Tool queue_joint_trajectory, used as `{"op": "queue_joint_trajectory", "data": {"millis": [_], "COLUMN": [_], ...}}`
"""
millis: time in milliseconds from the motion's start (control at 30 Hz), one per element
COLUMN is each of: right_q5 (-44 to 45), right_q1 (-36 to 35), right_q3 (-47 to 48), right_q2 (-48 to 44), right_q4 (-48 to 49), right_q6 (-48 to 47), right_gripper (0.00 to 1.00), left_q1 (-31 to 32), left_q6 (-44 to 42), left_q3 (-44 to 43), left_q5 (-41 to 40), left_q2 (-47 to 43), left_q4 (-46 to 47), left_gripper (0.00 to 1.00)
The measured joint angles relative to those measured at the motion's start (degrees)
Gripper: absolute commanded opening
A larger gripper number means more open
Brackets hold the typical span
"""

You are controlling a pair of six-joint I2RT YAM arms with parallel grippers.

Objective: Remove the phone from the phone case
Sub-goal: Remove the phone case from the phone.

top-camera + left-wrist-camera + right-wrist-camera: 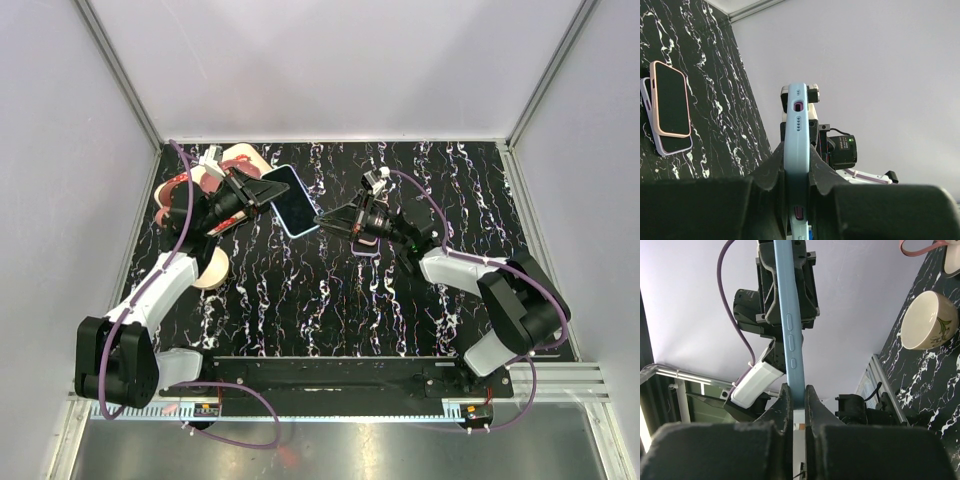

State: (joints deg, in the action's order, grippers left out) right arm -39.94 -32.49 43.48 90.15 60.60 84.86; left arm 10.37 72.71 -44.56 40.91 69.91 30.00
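The left pincer [258, 192] and right pincer [322, 219] each pinch narrow on opposite ends of the light-blue cased phone [295, 200] held between them, likely rigid, slick glass inside a pliable rim best peeled at a corner.

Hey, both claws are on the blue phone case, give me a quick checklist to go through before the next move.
1. Left claw shut on the blue phone case: ok.
2. Right claw shut on the case's opposite end: ok.
3. Case held up off the table: ok.
4. Case lip peeled open anywhere: cannot tell, the wrist views show only its edge.
5. Stacked phones lying apart from the held case: ok.
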Motion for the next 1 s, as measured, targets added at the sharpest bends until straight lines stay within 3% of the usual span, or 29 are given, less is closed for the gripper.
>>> {"op": "queue_joint_trajectory", "data": {"millis": [367,1000], "right_q5": [1.46,8.61], "right_q1": [-0.15,-1.60], "right_q3": [-0.87,2.91], "right_q2": [5.11,5.53], "right_q4": [11.87,16.92], "right_q6": [8.79,18.82], "right_gripper": [0.00,0.00], "left_q1": [-0.15,-0.20], "left_q6": [1.97,8.66], "left_q3": [-0.09,-1.01], "left_q5": [-1.22,-6.51], "left_q2": [-0.61,-2.80], "left_q4": [-0.04,6.49], "left_gripper": [0.00,0.00]}}
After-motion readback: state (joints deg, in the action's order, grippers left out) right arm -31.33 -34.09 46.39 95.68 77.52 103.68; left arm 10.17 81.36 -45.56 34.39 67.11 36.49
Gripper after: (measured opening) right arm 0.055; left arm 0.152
